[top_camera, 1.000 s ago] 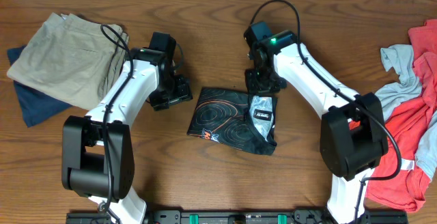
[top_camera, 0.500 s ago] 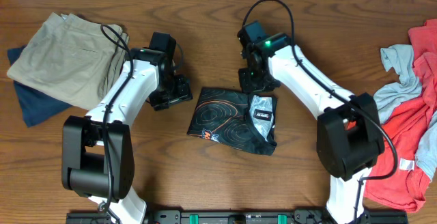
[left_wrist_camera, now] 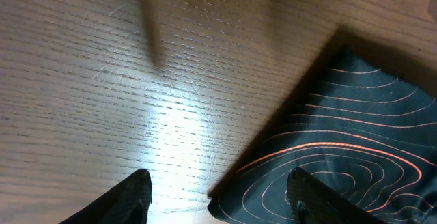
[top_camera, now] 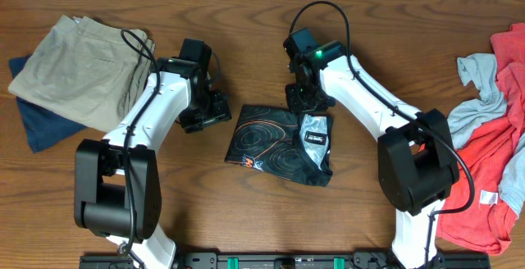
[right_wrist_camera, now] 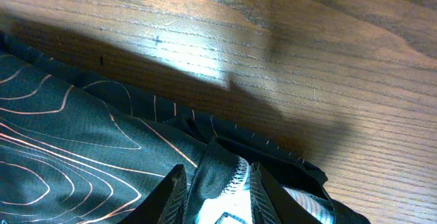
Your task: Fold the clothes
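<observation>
Table: brown wood, under everything

Red and grey clothes: loose heap at the far right edge of the table, not folded, right beside the right arm

Tan pants: folded, at the far left, lying on top of the blue cloth

Blue cloth: under the tan pants, sticking out at the left and bottom sides

Black shirt: folded flat in the middle of the table, between the two arms, with thin orange curvy lines on it

Grey patch: on the right side of the black shirt, with a small dark label on it

Left gripper: open wide, fingers far apart, low over the table just beside the left corner of the black shirt, holding nothing

Right gripper: at the top edge of the black shirt, fingers close together with a raised fold of the shirt between them; cannot tell if squeezing the fold or only around it
</observation>
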Controlling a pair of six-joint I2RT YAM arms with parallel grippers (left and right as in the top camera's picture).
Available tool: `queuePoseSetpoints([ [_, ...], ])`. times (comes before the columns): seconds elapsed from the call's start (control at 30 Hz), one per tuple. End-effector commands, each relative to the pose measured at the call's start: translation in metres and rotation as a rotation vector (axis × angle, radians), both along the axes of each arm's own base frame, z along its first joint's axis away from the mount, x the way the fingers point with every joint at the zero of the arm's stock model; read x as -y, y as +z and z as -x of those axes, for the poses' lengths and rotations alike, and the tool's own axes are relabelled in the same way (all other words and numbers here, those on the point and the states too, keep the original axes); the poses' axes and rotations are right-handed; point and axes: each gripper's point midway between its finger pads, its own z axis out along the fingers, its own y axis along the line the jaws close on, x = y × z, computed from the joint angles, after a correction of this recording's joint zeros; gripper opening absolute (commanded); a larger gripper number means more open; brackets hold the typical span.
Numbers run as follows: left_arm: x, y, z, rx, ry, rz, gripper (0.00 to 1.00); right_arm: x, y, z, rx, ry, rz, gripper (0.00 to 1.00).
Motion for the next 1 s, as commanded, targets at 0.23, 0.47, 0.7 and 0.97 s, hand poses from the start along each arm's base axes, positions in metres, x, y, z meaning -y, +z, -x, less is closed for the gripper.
queuePoseSetpoints([
  [0.23, 0.0, -0.004, 0.004, -0.018, 0.003, -0.005, 0.65, -0.002, -0.022, 0.015, -0.052, 0.042, 0.049, 0.16],
  [0.47, 0.0, -0.004, 0.004, -0.017, 0.002, -0.005, 0.65, 0.01, -0.022, 0.017, -0.081, 0.013, 0.064, 0.01],
  [0.7, 0.0, -0.004, 0.004, -0.018, 0.002, -0.005, 0.65, 0.064, -0.019, 0.026, -0.147, -0.172, 0.23, 0.01],
  [0.97, 0.0, -0.004, 0.004, -0.017, 0.003, -0.005, 0.65, 0.098, -0.009, 0.058, -0.298, -0.241, 0.329, 0.12],
])
